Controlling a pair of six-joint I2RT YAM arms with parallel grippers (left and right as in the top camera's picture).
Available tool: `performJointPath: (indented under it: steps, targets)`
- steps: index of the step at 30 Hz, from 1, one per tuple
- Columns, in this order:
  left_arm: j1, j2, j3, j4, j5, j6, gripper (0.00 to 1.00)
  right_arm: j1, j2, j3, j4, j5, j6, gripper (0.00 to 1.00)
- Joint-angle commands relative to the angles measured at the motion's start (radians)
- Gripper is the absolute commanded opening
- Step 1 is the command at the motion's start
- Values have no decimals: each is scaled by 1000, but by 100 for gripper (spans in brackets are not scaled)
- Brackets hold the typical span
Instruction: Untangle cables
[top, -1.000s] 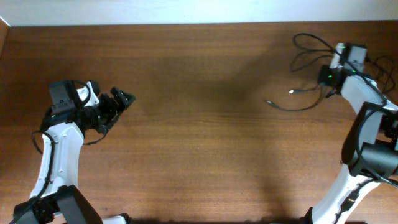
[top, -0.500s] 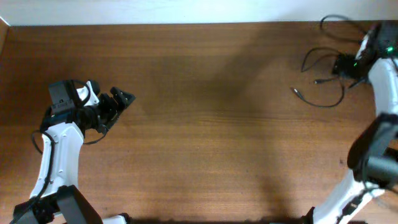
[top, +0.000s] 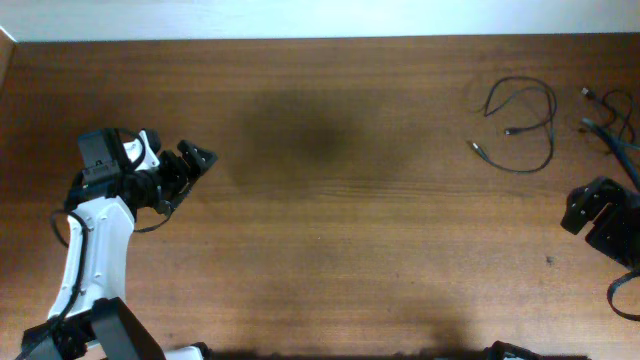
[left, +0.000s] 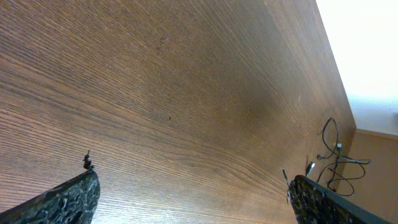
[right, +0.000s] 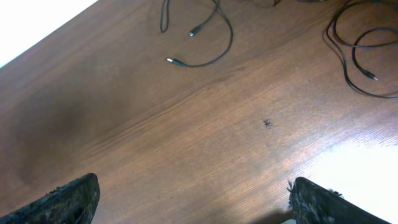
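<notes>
Two thin black cables lie at the table's far right. One cable (top: 551, 130) (right: 231, 37) forms a loose loop with both small plugs pointing left. The other cable (top: 587, 94) (right: 372, 77) curls closer to the right edge, with bare wood between the two. My right gripper (right: 196, 208) is open and empty, hovering over wood well in front of both cables. Its arm (top: 596, 215) sits at the right edge. My left gripper (top: 195, 160) (left: 193, 205) is open and empty at the far left. The cables (left: 333, 158) look tiny and distant in its view.
A thicker cable (top: 612, 140) wired to the right arm runs beside the second cord at the right edge. A small dark speck (right: 267, 122) marks the wood. The back edge of the table (top: 320, 40) meets a white wall.
My right gripper has opened and let go of the looped cable at the back right. Its arm has drawn back toward the front right edge. The left arm has not moved.
</notes>
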Motion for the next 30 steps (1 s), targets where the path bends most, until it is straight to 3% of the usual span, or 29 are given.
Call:
performJointPath:
  steps: [1, 6, 10, 13, 16, 27, 30]
  targets:
    - [6, -2, 11, 2, -4, 17, 99, 6, 7, 0, -11, 81, 1, 99]
    - [6, -2, 11, 2, -4, 17, 99, 6, -4, -8, -37, -9, 1, 99]
    - [6, -2, 11, 2, -4, 17, 99, 6, -166, -214, -5, -38, -51, 99]
    - [6, -2, 11, 2, -4, 16, 99, 6, -446, -515, 264, -128, -52, 99]
    - [6, -2, 11, 2, -4, 17, 99, 6, -581, -661, 436, -296, -131, 98]
    - [6, -2, 11, 2, -4, 17, 99, 6, -581, -698, 466, -362, -139, 98]
    - [6, -2, 11, 2, -4, 17, 99, 6, -581, -798, 491, -381, -164, 98]
